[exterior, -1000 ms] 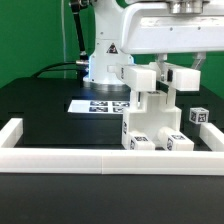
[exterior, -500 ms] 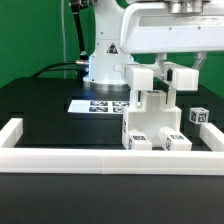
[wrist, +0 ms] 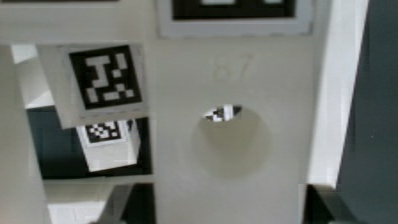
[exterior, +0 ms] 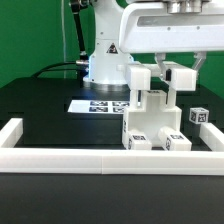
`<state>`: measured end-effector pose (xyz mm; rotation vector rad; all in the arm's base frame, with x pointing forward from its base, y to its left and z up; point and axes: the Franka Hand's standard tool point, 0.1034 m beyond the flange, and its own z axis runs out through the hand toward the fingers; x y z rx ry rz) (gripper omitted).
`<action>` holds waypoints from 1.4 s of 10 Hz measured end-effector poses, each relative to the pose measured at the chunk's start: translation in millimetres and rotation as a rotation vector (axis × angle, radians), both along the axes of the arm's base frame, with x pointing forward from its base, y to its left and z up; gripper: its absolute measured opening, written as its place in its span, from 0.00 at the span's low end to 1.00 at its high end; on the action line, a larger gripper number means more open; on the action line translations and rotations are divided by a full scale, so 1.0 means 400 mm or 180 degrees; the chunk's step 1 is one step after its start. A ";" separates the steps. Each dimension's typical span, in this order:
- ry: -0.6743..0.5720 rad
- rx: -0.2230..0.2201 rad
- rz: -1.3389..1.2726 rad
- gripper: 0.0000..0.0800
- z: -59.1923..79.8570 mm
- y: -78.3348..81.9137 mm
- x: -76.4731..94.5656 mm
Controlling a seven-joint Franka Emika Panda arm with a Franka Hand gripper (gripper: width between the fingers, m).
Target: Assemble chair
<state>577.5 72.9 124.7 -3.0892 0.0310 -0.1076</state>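
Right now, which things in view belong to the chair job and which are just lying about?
Job: partly built chair, loose tagged block, gripper shut on a chair piece.
Not the job: marker board, white border frame.

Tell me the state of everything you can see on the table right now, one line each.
Pincer: shut, gripping an upper part of the chair.
Chair: partly assembled, tipped over just inside the border frame.
Loose tagged block: resting on the table, apart from the chair, untouched.
Marker board: lying flat.
Border frame: lying along the table's edge.
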 end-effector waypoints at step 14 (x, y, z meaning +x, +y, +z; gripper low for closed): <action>-0.0030 0.0011 -0.0163 0.36 0.000 -0.007 -0.008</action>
